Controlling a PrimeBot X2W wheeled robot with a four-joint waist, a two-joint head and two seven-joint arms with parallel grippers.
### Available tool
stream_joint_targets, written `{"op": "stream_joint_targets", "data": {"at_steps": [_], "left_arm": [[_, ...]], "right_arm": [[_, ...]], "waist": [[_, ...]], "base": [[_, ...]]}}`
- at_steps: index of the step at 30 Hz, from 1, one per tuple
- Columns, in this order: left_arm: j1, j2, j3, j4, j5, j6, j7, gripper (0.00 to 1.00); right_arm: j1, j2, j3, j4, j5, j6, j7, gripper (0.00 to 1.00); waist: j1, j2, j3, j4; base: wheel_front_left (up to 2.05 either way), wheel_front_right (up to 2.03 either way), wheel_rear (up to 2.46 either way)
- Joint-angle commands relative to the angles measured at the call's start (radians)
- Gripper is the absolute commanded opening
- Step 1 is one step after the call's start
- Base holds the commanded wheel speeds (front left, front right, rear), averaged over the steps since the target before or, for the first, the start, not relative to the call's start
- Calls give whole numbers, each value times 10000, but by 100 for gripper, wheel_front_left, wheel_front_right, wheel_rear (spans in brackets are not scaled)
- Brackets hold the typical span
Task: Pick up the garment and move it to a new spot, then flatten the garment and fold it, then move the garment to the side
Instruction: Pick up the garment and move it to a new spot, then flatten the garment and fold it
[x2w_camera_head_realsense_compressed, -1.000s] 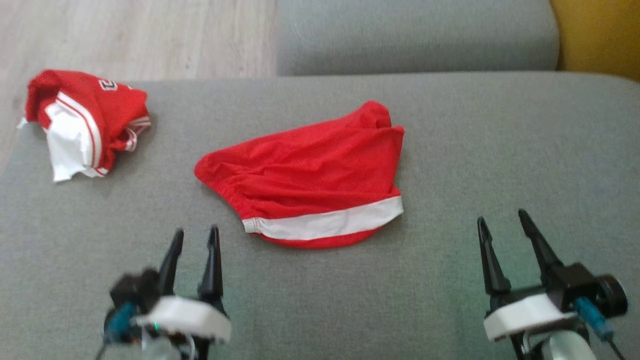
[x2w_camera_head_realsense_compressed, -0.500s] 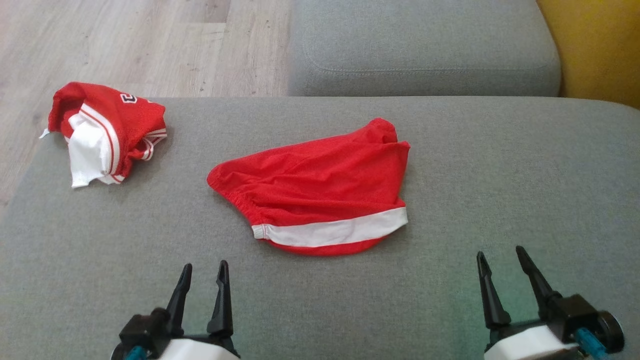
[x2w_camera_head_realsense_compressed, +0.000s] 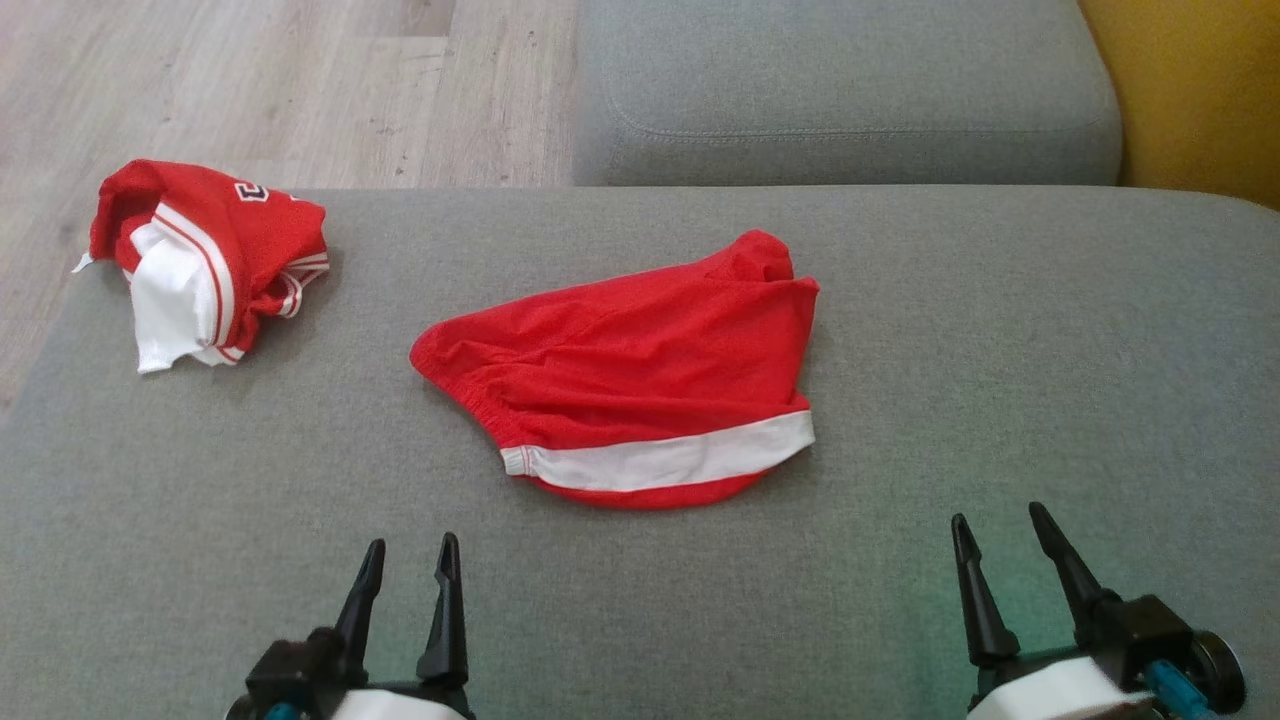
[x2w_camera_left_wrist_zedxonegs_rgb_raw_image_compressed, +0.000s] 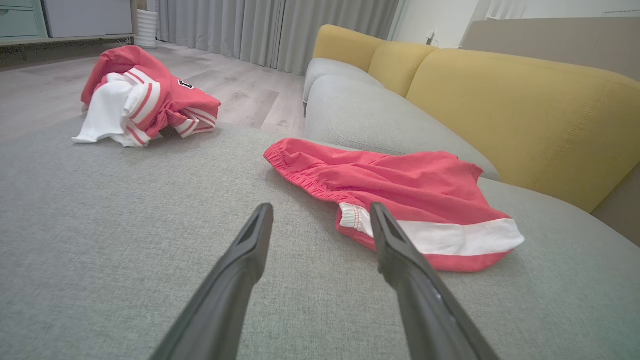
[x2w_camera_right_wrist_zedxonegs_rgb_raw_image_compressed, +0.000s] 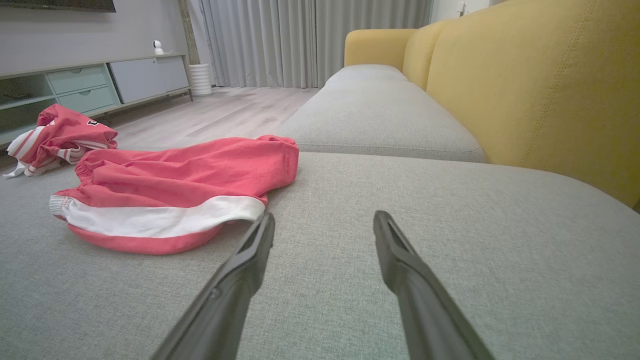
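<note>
On the wide grey seat cushion (x2w_camera_head_realsense_compressed: 1050, 330), roughly at its middle, the red shorts (x2w_camera_head_realsense_compressed: 640, 370) lie spread out but loosely rumpled. Their gathered elastic waistband (x2w_camera_head_realsense_compressed: 455, 360) points left, and a broad white band (x2w_camera_head_realsense_compressed: 660, 462) runs along the near edge above a thin strip of red. Their far right corner is bunched into a small raised fold. Well apart from them, at the far left corner of the same cushion, a red-and-white jersey (x2w_camera_head_realsense_compressed: 215, 260) sits in a crumpled heap. White fabric edged with red stripes spills toward the near side, and part of a dark-outlined number shows on top. Both grippers are at the near side of the cushion and touch neither garment. The left gripper (x2w_camera_head_realsense_compressed: 412, 545) is near the shorts, a little to the left of the waistband end, its two dark fingers spread apart with nothing between them. In its wrist view the shorts lie just beyond the fingertips, toward the right. The right gripper (x2w_camera_head_realsense_compressed: 998, 515) is well to the right of the shorts over bare cushion, its fingers likewise spread wide and empty. Farther away lies a second grey seat cushion (x2w_camera_head_realsense_compressed: 840, 90), and a yellow backrest (x2w_camera_head_realsense_compressed: 1190, 90) runs along the right. Pale wooden floor (x2w_camera_head_realsense_compressed: 250, 90) shows at the far left. Across the room, the wrist views show grey curtains (x2w_camera_left_wrist_zedxonegs_rgb_raw_image_compressed: 280, 25) and a low cabinet (x2w_camera_right_wrist_zedxonegs_rgb_raw_image_compressed: 80, 85) with pale green drawers.
</note>
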Motion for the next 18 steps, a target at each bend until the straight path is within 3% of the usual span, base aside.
{"op": "stream_joint_targets", "data": {"at_steps": [1,11,18], "left_arm": [[-389,38,319,-206,79,30,-123,100],[-558,78,259,-181,124,93,-70,100],[-1713,95,-38,313,345,-83,472,100]], "right_arm": [[-358,-49,211,-244,53,-7,-68,100],[-431,-49,159,-252,26,-7,-87,100],[-757,-49,260,-367,-108,-7,-61,100]], "waist": [[0,-1,16,-5],[0,-1,230,-81],[0,-1,822,-295]], "base": [[0,0,0],[0,0,0],[0,0,0]]}}
